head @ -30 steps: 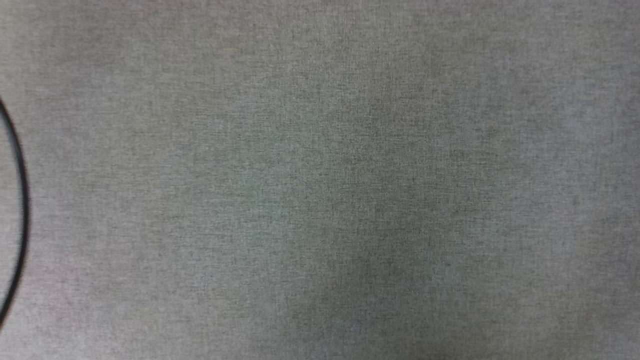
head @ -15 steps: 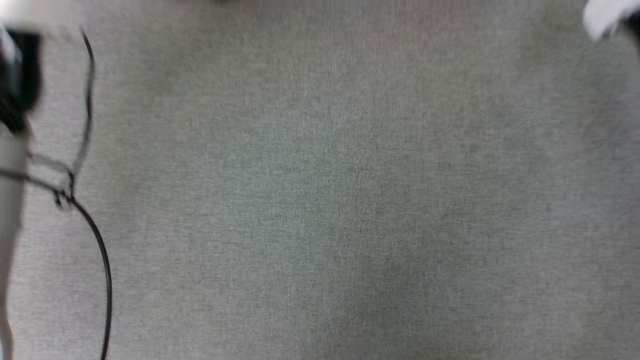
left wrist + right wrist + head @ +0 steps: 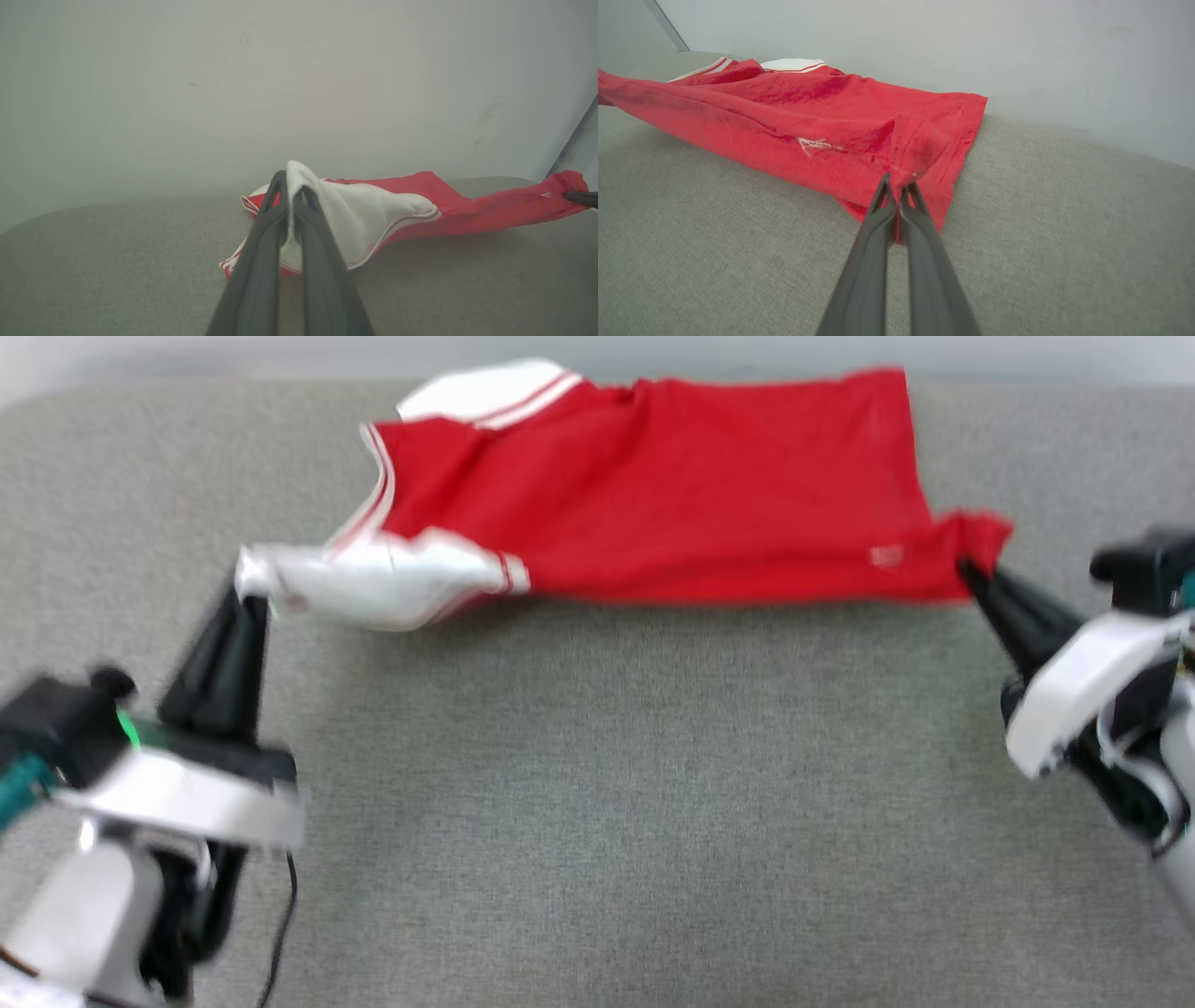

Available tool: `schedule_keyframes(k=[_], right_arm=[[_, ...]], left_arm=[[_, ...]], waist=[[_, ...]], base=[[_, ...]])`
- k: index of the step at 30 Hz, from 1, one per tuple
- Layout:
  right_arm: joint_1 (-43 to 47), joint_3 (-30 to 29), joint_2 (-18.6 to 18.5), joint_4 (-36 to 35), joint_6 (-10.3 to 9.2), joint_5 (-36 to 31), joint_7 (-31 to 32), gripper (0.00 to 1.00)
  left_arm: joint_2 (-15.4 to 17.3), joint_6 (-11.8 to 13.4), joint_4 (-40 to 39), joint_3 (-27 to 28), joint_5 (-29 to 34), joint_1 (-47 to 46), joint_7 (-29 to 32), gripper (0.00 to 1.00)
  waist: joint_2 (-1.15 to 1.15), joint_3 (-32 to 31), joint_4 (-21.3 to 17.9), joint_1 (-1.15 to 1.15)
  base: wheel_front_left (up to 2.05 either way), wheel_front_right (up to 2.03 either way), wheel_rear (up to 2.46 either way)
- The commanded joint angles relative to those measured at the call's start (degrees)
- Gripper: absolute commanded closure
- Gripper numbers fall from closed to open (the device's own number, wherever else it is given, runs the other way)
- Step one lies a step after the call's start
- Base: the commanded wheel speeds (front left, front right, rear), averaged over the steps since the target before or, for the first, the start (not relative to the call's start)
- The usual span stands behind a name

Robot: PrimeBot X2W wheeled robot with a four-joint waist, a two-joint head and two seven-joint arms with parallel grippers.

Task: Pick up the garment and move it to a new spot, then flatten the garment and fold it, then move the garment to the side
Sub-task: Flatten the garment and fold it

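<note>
So the left claw (image 3: 247, 593) pinched the bright red soft-fabric T-shirt (image 3: 672, 495) at 9 o'clock by its white sleeve (image 3: 373, 579), right claw (image 3: 966, 569) at 3.

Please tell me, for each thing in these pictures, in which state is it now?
shirt: spread out, stretched between the two hands, near edge raised a little, not folded.
left hand: shut on the white sleeve.
right hand: shut on a red corner of the shirt's bottom edge.
gray surface: flat and smooth, far part under the shirt.
</note>
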Motion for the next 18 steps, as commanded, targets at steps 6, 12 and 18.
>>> schedule_keyframes(k=[6, 12, 18], right_arm=[[10.0, -0.6, -2.1, -1.7, -0.09, 0.6, 1.5, 1.0], [18.5, -0.8, -2.4, -2.9, -0.09, 0.9, 2.5, 1.0], [26.3, -1.5, -3.1, -3.9, -0.09, 2.2, 3.4, 1.0]], left_arm=[[-0.9, 1.7, -0.9, -1.2, -2.5, 11.7, 0.5, 1.0], [-2.2, 2.3, -0.3, -2.3, -6.3, 21.7, 0.9, 1.0], [-2.5, 2.4, -0.2, -3.2, -9.9, 29.9, 2.1, 1.0]], waist=[[0.0, -6.6, 0.4, 0.02], [0.0, -11.0, 0.5, 0.02], [0.0, -14.1, 1.0, 0.02]], base=[[0.0, 0.0, 0.0], [0.0, 0.0, 0.0], [0.0, 0.0, 0.0]])
